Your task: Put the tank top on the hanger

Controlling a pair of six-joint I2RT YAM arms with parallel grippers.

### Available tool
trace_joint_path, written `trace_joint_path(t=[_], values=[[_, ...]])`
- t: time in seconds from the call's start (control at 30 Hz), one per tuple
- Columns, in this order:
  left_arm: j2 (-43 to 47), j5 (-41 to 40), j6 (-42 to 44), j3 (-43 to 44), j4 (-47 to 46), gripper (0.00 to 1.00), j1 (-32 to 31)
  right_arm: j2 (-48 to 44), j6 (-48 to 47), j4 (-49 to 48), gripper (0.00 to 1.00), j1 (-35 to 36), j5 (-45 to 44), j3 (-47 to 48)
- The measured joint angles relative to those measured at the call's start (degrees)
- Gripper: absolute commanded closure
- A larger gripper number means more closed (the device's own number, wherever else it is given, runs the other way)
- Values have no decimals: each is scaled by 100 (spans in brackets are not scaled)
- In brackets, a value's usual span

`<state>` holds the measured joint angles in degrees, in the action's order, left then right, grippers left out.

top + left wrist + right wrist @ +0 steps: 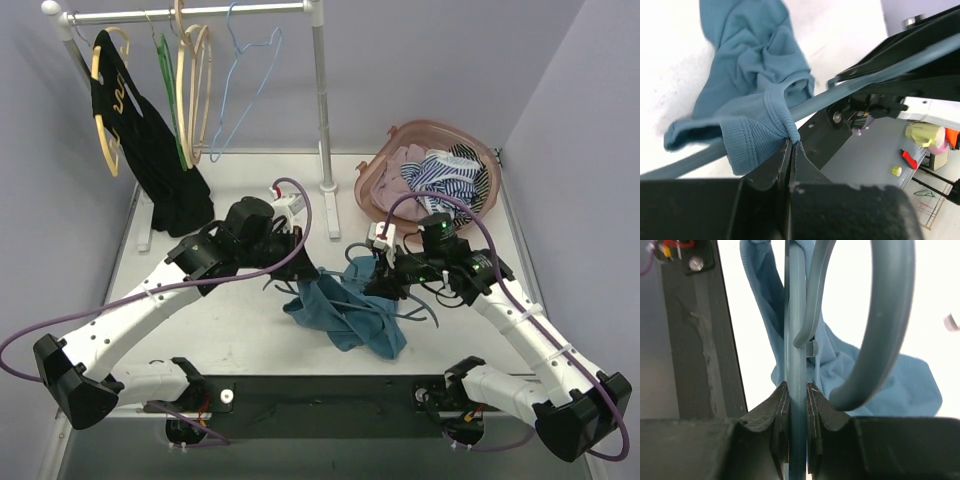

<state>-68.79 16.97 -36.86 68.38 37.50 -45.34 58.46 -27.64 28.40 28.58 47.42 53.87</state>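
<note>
The teal-blue tank top [345, 312] hangs bunched between my two grippers, its lower part resting on the table. My left gripper [306, 270] is shut on a ribbed edge of the tank top [752, 65]; in the left wrist view the jaws [791, 142] pinch the cloth where it wraps over the hanger's bar [855, 82]. My right gripper [377, 281] is shut on the dark teal hanger [795, 315], its jaws [796, 388] clamped on the straight bar. The curved hook [887, 320] sits right of the bar. The tank top [845, 370] drapes behind the hanger.
A clothes rack [321, 100] stands at the back with a black garment [150, 150], a green hanger [166, 75], wooden hangers [196, 85] and a light-blue wire hanger [240, 75]. A pink basket [378, 180] with striped cloth [450, 172] sits back right.
</note>
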Motion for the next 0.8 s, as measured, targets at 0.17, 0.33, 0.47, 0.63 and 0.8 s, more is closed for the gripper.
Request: trace_joint_path(t=[0.17, 0.33, 0.47, 0.63, 0.8], values=[[4, 236, 367, 568, 181, 32, 260, 24, 160, -315, 100, 2, 304, 0], [59, 562, 1565, 1384, 844, 23, 564, -94, 216, -424, 100, -48, 448, -66], [382, 901, 3202, 1768, 1244, 22, 570, -323, 188, -417, 100, -157, 625, -192], [966, 1679, 4870, 1414, 1392, 22, 560, -546, -240, -232, 100, -192, 876, -254], [627, 2170, 5641, 1307, 1353, 22, 181, -673, -787, 96, 100, -192, 931, -317]])
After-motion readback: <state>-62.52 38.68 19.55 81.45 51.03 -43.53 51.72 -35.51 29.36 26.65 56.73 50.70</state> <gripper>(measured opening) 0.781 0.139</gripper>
